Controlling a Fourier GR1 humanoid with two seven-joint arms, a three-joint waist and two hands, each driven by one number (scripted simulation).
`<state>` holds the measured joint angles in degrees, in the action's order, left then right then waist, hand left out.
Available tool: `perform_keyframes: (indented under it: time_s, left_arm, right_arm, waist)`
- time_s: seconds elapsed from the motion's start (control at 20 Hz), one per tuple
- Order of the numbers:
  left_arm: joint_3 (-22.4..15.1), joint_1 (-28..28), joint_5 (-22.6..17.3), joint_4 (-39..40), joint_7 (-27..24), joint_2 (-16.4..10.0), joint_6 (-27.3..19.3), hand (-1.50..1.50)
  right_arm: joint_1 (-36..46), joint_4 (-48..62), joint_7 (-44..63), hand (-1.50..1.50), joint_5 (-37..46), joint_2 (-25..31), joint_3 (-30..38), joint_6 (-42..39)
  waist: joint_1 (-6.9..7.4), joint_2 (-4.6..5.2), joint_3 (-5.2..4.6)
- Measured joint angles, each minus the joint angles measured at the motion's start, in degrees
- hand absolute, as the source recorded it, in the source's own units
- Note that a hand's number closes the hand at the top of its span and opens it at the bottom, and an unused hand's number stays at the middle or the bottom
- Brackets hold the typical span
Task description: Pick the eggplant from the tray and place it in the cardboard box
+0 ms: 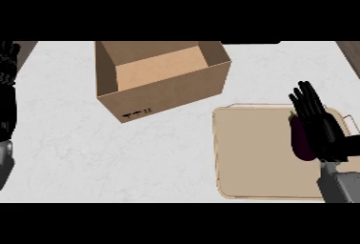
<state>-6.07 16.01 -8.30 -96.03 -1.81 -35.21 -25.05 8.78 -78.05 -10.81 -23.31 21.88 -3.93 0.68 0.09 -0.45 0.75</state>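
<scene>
I could knock the eggplant (302, 140) away if I close my right hand (325, 136) the wrong way. My fingers (309, 102) are straight and close side by side, not bent round anything. The eggplant is smooth and round, so I think it may roll left across the tray (246, 157) if I only bump its side. It could also slip out if I catch just its edge, and then land on the counter (105, 157) on the way. The box (162, 71) is well apart from my fingers, up and to their left, so it is a long carry. Its walls stand tall, and I think I could hit one if I come in low.

The eggplant lies on the tray just beside my fingers, on their left. It is long and lies the same way my fingers point, next to the low part of my fingers and my palm. My hand hides some of its right side, so I cannot tell if we touch.

My left hand (7, 66) rests at the far left edge, fingers up and straight, well apart from everything.
</scene>
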Motion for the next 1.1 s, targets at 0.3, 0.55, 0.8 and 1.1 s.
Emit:
perform_keyframes:
  time_s: [0.3,0.55,0.8,1.1]
  left_arm:
    - [-7.44,-1.99,-1.91,1.04,2.21,2.96,6.92,0.00]
    - [-11.09,-3.35,-2.99,0.98,2.92,4.47,9.86,0.00]
    - [-12.73,-3.34,-3.22,0.77,2.76,5.21,11.86,0.00]
    - [-13.17,-3.42,-3.20,1.44,2.80,5.95,12.93,0.00]
  right_arm:
    - [-1.54,2.29,8.55,-1.50,6.36,1.41,0.07,11.26]
    - [-4.49,5.32,9.11,-1.50,20.20,10.22,-2.02,19.12]
    - [-6.95,5.01,15.31,-1.50,36.72,17.80,-8.99,25.77]
    - [-5.88,-4.63,32.04,-1.50,49.19,25.12,-14.83,22.83]
  waist:
    - [-1.41,0.69,-0.80]
    - [-3.19,1.05,-1.38]
    - [-2.26,0.39,-1.23]
    - [-2.10,-0.44,-1.12]
